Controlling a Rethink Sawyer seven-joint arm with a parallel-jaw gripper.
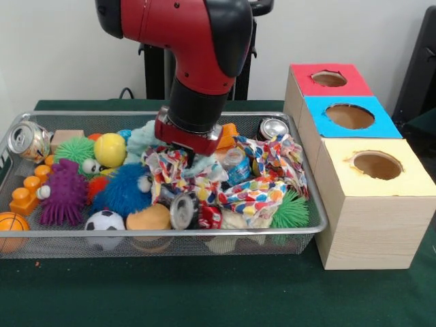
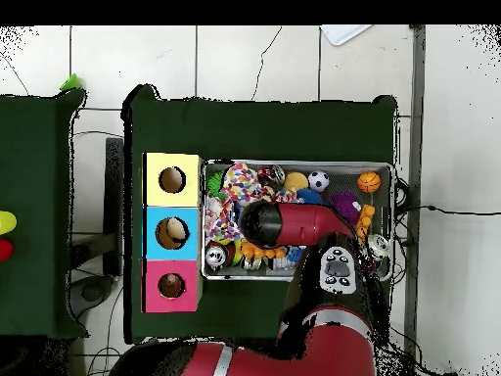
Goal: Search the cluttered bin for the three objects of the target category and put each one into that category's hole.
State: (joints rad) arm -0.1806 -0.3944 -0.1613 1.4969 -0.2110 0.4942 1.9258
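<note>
Nearest the camera in the front view, the green cloth-covered counter (image 1: pixel 204 293) carries the wide, shallow silver wire-mesh bin (image 1: pixel 163 235) with its metal rim; mesh walls are low, so the contents are visible from the side. Along the near wall lie a small orange basketball (image 1: pixel 11 223), a black-and-white soccer ball (image 1: pixel 104 221), a rounded orange plush lump (image 1: pixel 148 218) and a crushed drink can (image 1: pixel 184 210). The lump looks soft and matte, unlike the hard balls; I judge it a likely target, though no features show. Behind them sit a purple spiky rubber toy (image 1: pixel 65 191), a fuzzy blue ball (image 1: pixel 126 189), a green spiky ball (image 1: pixel 294 208) and orange plastic bricks (image 1: pixel 28 193). A crumpled multicoloured patterned cloth (image 1: pixel 252 184) drapes across the middle, probably hiding smaller items, which would explain why searching is needed. The red and black arm descends vertically into the bin's centre; the gripper (image 1: pixel 185 151) is buried among cloth and toys, and I cannot tell whether it grips anything. Right of the bin, touching in a row, stand three pale wooden boxes: yellow-topped nearest, blue next, and farthest the red-surround round hole (image 1: pixel 329 79), rough-edged. The overhead view confirms the boxes just beside the bin's end. No yellow duckling identifiable.
</note>
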